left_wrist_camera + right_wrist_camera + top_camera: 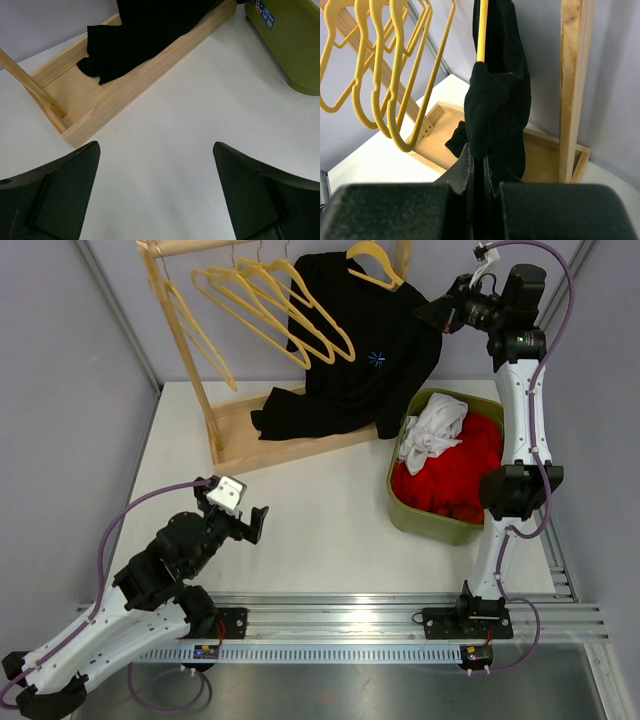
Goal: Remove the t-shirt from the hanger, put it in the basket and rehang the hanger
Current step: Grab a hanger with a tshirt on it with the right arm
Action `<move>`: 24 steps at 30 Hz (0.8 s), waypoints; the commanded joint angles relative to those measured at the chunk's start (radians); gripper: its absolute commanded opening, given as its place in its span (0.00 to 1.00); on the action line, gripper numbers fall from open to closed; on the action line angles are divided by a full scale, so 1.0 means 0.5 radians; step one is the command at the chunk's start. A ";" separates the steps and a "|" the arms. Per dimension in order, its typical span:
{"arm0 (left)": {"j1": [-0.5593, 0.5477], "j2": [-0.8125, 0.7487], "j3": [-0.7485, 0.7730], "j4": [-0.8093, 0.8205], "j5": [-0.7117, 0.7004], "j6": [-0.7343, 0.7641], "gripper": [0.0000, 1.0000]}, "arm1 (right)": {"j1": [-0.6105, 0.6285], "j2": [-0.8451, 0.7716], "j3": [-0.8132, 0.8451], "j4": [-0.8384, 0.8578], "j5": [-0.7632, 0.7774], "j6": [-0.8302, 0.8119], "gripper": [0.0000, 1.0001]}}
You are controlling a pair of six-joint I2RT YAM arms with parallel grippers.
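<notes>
- Shirt (350, 330), black, hangs on a yellow hanger (378, 265) at 12 o'clock over the tabletop (320, 530), its hem slumped into the base of the rack (250, 445).
- Up at 1 o'clock the right gripper (437, 312) has its jaws pinched tight on a fold of the shirt, just below the hanger's arm.
- Low at 7 o'clock the left gripper (255, 523) has its jaws wide with nothing between them, well apart from the rack.
- I'd call this the grab-and-pull step: the cloth is gripped, but the shirt is not yet off the hanger.
- The next move, to my eye, calls for drawing the cloth down and toward 3 o'clock so the shoulder slips off the hanger's end without unhooking the hanger.
- Writing: the blue mark (376, 359) on the chest shows no legible letters, and the blue label (265, 12) on the green bin (295, 55) is too small to read.
</notes>
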 commanded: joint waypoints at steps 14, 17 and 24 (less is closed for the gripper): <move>0.020 0.085 -0.024 0.083 0.024 0.023 0.99 | 0.200 -0.110 0.381 0.054 0.426 -0.449 0.00; 0.020 0.097 -0.024 0.080 0.018 0.026 0.99 | 0.188 -0.126 0.437 0.042 0.402 -0.434 0.00; 0.023 0.091 -0.021 0.074 0.015 0.017 0.99 | 0.179 -0.184 0.440 0.036 0.347 -0.394 0.00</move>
